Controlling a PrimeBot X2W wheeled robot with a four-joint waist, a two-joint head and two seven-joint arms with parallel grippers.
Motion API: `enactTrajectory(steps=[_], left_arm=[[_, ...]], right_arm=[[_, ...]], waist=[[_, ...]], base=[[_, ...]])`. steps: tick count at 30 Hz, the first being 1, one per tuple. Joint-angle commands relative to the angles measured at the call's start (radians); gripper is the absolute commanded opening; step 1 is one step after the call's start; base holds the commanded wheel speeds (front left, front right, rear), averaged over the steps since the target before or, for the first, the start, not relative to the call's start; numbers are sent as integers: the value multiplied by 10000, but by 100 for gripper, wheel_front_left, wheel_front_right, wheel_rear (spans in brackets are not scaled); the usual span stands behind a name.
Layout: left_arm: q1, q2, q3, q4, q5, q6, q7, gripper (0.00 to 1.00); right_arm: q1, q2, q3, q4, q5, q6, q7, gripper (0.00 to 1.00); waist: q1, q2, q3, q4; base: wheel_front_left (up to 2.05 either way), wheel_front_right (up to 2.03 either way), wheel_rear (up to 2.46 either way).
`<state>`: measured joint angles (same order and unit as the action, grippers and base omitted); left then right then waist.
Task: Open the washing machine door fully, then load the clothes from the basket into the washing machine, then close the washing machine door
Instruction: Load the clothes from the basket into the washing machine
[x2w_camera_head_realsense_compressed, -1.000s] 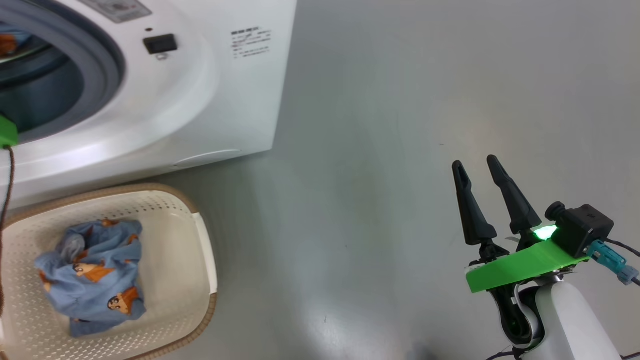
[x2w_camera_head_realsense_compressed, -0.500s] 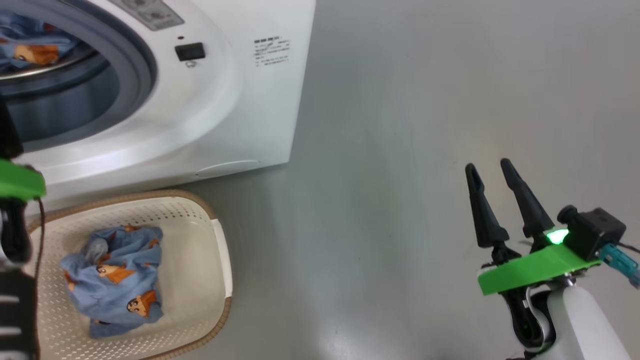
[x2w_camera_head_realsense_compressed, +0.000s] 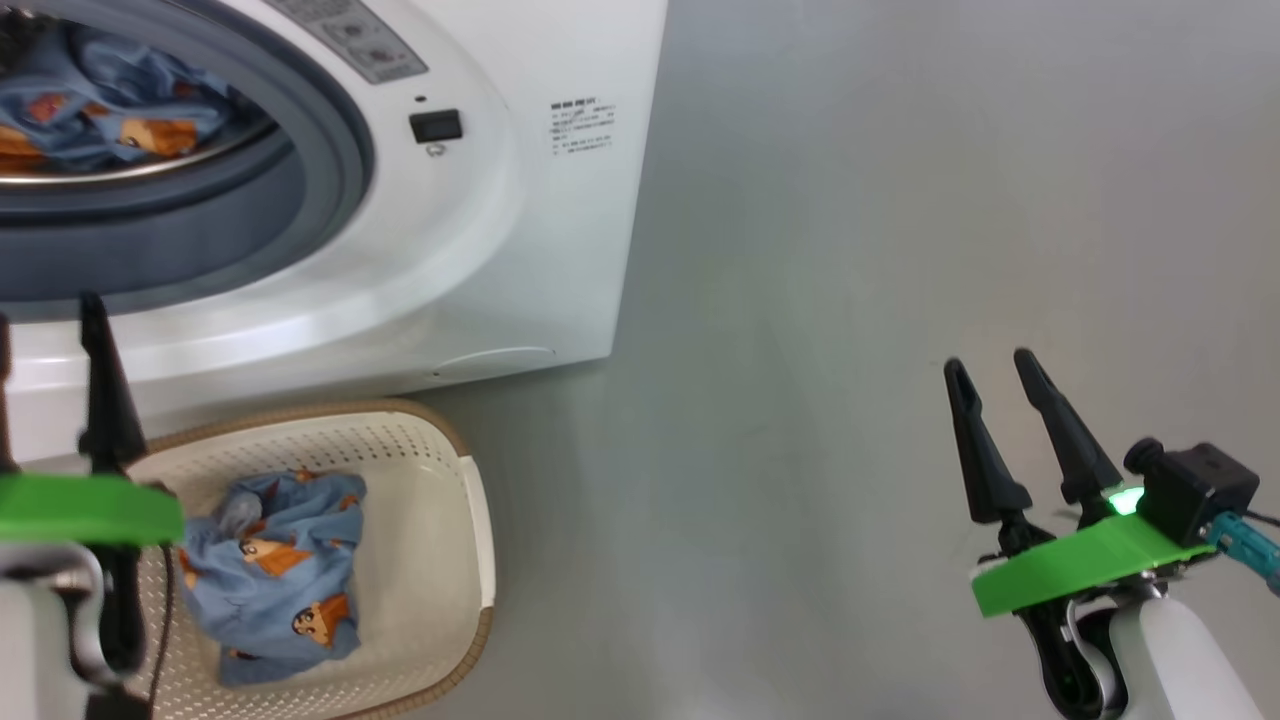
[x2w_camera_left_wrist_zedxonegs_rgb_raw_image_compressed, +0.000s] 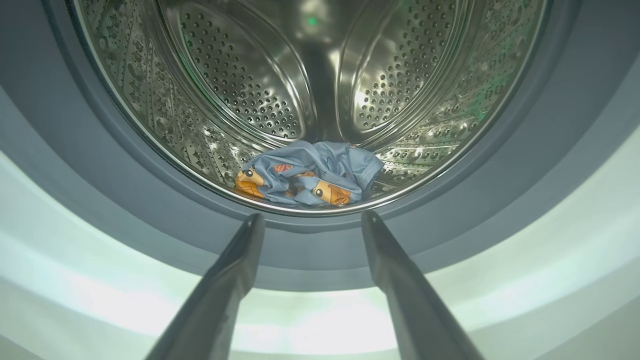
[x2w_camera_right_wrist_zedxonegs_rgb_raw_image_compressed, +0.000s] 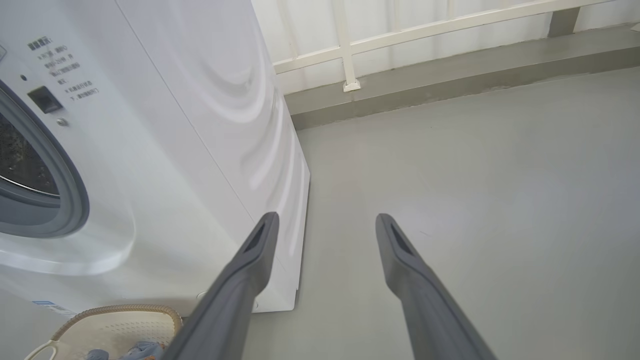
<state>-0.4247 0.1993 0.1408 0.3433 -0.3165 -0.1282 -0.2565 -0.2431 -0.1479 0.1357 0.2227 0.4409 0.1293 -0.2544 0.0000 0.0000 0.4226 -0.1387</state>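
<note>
Grey floor (x2w_camera_head_realsense_compressed: 850, 250), washing machine (x2w_camera_head_realsense_compressed: 520, 250), basket (x2w_camera_head_realsense_compressed: 430, 540) apparently against it

Room's pretty bare tbh. Floor (x2w_camera_head_realsense_compressed: 850, 250) is smooth grey w/ a soft sheen, material idk, and there's a paler glow patch toward the right. At the far end a low grey ledge (x2w_camera_right_wrist_zedxonegs_rgb_raw_image_compressed: 450, 75) runs along the base of a white wall (x2w_camera_right_wrist_zedxonegs_rgb_raw_image_compressed: 425, 10). A cream rail (x2w_camera_right_wrist_zedxonegs_rgb_raw_image_compressed: 425, 31) w/ a vertical post stands on that ledge, in front of the wall. Light's even and diffuse, shadows soft.
</note>
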Motion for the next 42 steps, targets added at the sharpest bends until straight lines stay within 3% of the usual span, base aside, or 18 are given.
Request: enactTrajectory(steps=[1, 11, 42], left_arm=[[411, 248, 342, -431, 175, -24, -53, 100], [1484, -210, 302, -1130, 515, -25, -53, 100], [3744, -929, 486, -1855, 753, -25, -53, 100]], right_arm=[[336, -129, 177, -174, -33, 14, -74, 100], [607, -302, 151, -135, 3, 14, -74, 100], [1866, -625, 30, 87, 129, 14, -74, 100]], waist=[[0, 0, -220, 113], [0, 0, -663, 387], [0, 0, -2763, 714]], base=[[0, 0, 0], [0, 0, 0], [0, 0, 0]])
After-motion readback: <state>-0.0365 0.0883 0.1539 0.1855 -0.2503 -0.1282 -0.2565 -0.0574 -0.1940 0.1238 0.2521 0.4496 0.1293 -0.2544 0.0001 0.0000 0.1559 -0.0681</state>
